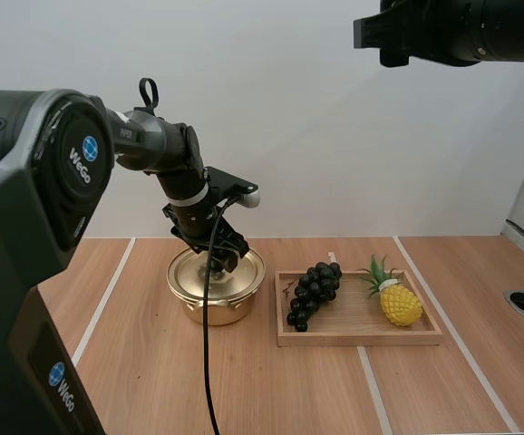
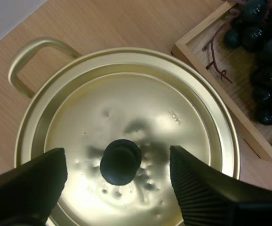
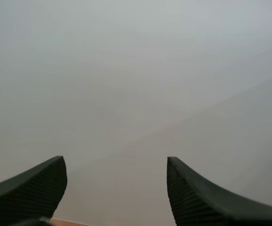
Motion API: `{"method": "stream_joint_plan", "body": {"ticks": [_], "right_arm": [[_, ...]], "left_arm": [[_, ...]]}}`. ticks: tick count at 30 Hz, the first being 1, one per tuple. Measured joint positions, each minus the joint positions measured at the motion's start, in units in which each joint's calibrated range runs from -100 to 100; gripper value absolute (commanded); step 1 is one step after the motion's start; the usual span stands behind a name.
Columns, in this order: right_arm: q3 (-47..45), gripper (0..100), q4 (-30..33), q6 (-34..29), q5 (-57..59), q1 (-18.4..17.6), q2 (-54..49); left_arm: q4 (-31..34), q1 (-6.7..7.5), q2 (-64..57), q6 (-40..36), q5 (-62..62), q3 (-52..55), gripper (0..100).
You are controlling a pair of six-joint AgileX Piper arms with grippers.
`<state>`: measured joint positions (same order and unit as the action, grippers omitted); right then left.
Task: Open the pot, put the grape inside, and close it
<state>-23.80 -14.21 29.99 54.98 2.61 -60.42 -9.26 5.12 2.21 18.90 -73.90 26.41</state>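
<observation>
Pot (image 1: 209, 304) is sitting on the left half of the bench (image 1: 153, 372): one gold pot, with its one lid (image 1: 188, 269) lying shut on it. My left pincer (image 1: 222, 259) is hanging right over that lid, released. In the left wrist view its two fingers (image 2: 28, 181) are standing wide apart, ribbed faces turning toward each other. The single black knob (image 2: 120, 161) is showing between them, and neither finger is touching it. One loop handle (image 2: 25, 63) is sticking out from the pot's rim. Just to the right of the pot, and apart from it, one wooden tray (image 1: 362, 338) is lying flat. It is carrying two things that are not touching: one bunch of dark grapes (image 1: 314, 292) lying in its left end, nearest the pot, and one yellow toy pineapple (image 1: 400, 304) lying in its right part. My right pincer (image 3: 116, 162) is likewise released, its two fingers gaping with nothing between them, facing a plain pale surface.
</observation>
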Motion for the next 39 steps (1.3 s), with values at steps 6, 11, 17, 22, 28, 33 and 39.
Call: {"method": "stream_joint_plan", "body": {"ticks": [6,11,17,22,28,33,39], "right_arm": [[0.0,100,0.0,0.0,0.4,0.0,0.0],[0.0,100,0.0,0.0,0.6,0.0,0.0],[0.0,100,0.0,0.0,0.8,0.0,0.0],[0.0,100,0.0,0.0,0.8,0.0,0.0],[0.0,100,0.0,0.0,0.9,0.0,0.0],[0.0,100,0.0,0.0,0.9,0.0,0.0],[0.0,100,0.0,0.0,0.9,0.0,0.0]], "left_arm": [[0.0,0.00,1.4,-0.4,0.3,-1.2,100],[0.0,0.00,2.6,-0.4,0.2,-1.2,100],[0.0,0.00,2.9,-0.6,-0.2,-1.2,100],[0.0,0.00,2.9,-1.3,-0.6,-1.2,20],[0.1,0.00,2.9,-1.4,-1.0,-1.4,0],[0.1,0.00,2.9,-1.4,-1.0,-1.5,0],[0.4,0.00,0.9,-1.8,-0.6,-1.5,0]]}}
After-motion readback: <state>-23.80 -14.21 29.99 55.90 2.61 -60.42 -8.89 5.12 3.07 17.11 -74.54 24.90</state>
